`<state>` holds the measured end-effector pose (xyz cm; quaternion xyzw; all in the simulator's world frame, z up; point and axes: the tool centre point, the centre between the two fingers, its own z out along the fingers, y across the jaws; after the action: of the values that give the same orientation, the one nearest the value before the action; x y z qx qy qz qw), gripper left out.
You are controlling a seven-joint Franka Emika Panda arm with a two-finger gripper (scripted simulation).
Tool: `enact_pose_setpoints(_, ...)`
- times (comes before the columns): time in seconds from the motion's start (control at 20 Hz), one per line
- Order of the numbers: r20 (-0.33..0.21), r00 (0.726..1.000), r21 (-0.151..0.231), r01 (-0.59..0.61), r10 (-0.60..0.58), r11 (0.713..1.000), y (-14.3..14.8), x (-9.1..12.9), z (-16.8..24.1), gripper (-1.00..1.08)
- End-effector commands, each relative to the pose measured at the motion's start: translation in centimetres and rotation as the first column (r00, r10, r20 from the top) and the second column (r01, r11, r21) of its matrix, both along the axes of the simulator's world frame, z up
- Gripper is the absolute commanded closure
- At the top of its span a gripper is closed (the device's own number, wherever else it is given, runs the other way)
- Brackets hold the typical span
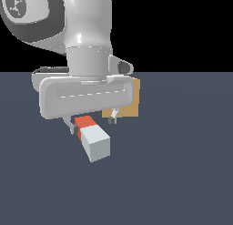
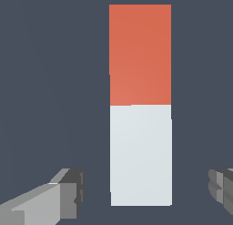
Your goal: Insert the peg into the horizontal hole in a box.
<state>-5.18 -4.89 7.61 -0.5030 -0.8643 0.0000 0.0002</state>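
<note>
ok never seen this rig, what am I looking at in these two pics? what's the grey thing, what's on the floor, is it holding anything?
Both pictures are simulator renders of one robot arm, taken at the same moment. The exterior view comes from a camera off the arm: the big white-grey shape is the arm's wrist and hand, ending in a two-fingered gripper. The wrist view comes from a camera on the wrist, looking down between the fingers.

On the dark surface lies the peg, a short square bar, half red-orange, half white. Behind the hand stands the box, tan, mostly hidden; its hole is not visible here.

Nothing is held. The jaws are open, one finger on each side of the peg, with clear gaps showing in the wrist view.
</note>
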Motion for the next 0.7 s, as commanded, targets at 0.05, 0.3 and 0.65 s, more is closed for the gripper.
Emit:
enact_pose_setpoints(0.05, 0.001, 1.0, 0.001, -0.018, 0.018, 1.0, -0.14, -0.08, -0.31, -0.92)
enact_pose_setpoints(0.3, 0.0, 1.0, 0.0, -0.013, 0.013, 1.0, -0.12, -0.01, -0.23, -0.92)
enact_pose_setpoints(0.65, 0.0, 1.0, 0.0, -0.01, 0.01, 1.0, -0.09, 0.0, -0.46, -0.92)
